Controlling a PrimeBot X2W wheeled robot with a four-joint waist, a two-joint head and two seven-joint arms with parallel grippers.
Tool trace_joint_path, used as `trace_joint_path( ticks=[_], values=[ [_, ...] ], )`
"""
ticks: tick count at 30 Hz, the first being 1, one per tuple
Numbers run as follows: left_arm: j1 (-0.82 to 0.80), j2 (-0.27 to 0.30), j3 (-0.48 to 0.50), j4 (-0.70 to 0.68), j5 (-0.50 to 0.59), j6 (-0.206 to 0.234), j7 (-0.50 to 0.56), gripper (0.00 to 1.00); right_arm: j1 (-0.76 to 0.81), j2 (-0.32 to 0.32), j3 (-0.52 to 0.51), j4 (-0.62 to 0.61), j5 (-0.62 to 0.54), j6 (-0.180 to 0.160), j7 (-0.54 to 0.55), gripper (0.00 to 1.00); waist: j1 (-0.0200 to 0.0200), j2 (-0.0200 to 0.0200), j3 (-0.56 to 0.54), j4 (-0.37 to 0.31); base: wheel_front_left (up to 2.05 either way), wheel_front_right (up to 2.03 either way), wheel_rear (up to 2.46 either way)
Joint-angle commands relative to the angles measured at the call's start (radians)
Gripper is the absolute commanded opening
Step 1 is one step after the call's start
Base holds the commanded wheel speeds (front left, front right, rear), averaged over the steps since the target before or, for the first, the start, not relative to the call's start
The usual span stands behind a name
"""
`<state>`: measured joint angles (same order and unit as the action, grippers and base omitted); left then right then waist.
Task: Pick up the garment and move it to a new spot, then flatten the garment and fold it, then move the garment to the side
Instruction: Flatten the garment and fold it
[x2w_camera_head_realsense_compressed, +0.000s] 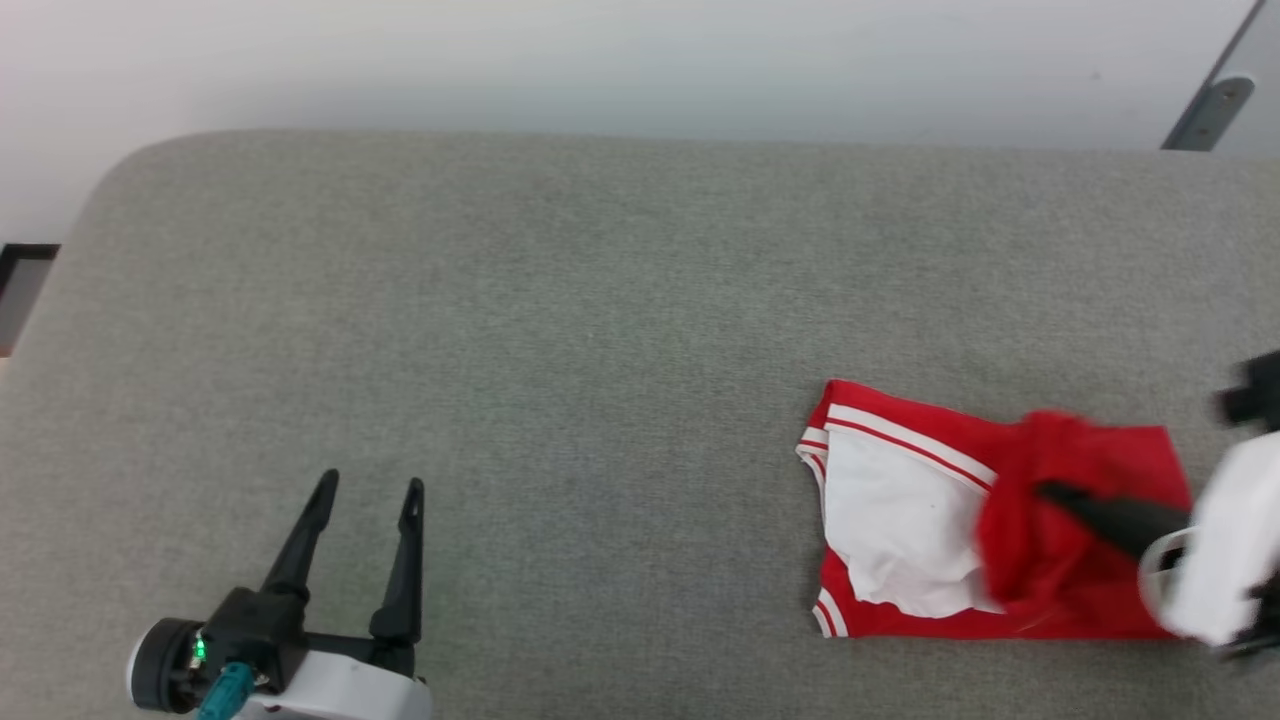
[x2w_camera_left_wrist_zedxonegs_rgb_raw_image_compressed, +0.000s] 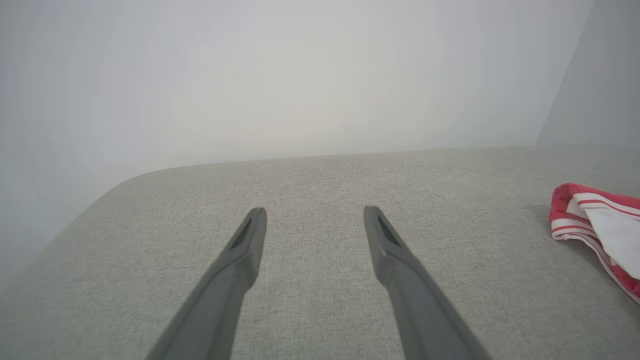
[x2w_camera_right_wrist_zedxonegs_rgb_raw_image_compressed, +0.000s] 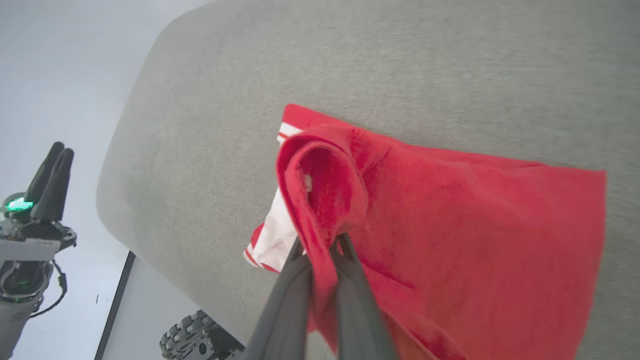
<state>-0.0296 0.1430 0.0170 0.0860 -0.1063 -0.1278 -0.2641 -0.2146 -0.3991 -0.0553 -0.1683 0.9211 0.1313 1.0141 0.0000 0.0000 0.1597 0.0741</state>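
Observation:
The garment (x2w_camera_head_realsense_compressed: 1090, 560), a red T-shirt with white sleeves and striped trim, lies folded at the right of the grey table (x2w_camera_head_realsense_compressed: 600, 320). My right gripper (x2w_camera_head_realsense_compressed: 1045, 492) comes in from the right edge and is shut on a raised fold of its red cloth. In the right wrist view the cloth loops up and over between the two dark fingers (x2w_camera_right_wrist_zedxonegs_rgb_raw_image_compressed: 290, 295), with the garment (x2w_camera_right_wrist_zedxonegs_rgb_raw_image_compressed: 475, 240) spread flat beyond. The left gripper (x2w_camera_head_realsense_compressed: 370, 487) rests open at the lower left, far from the shirt. Its wrist view shows the gripper (x2w_camera_left_wrist_zedxonegs_rgb_raw_image_compressed: 315, 212) open over bare table and the garment's striped edge (x2w_camera_left_wrist_zedxonegs_rgb_raw_image_compressed: 595, 220) at the right.
The grey fabric table has a rounded far-left corner (x2w_camera_head_realsense_compressed: 130, 170) and a pale wall behind it. A grey metal bracket (x2w_camera_head_realsense_compressed: 1210, 110) shows at the top right. Below the table edge, part of the robot's wheeled base (x2w_camera_right_wrist_zedxonegs_rgb_raw_image_compressed: 195, 340) shows in the right wrist view.

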Motion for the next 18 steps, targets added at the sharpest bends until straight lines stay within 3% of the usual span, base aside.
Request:
trace_joint_path(
  ticks=[1,10,18],
  values=[
    [0.009,-0.004,-0.005,0.001,-0.002,-0.004,0.001,1.0,-0.002,0.016,0.033,-0.011,-0.003,-0.001,0.007,0.0,0.0,0.0,-0.009,0.014,0.0,0.0,0.0],
    [-0.018,-0.023,-0.035,0.0,-0.008,-0.004,0.001,1.0,-0.127,0.067,0.263,0.083,-0.038,-0.001,-0.046,0.0,0.0,0.0,-0.001,0.056,0.0,0.0,0.0],
    [-0.044,-0.03,-0.05,0.002,-0.016,-0.004,0.001,1.0,-0.2,0.058,0.347,0.194,-0.052,-0.001,-0.14,0.0,0.0,0.0,0.039,0.077,0.0,0.0,0.0]
  ],
)
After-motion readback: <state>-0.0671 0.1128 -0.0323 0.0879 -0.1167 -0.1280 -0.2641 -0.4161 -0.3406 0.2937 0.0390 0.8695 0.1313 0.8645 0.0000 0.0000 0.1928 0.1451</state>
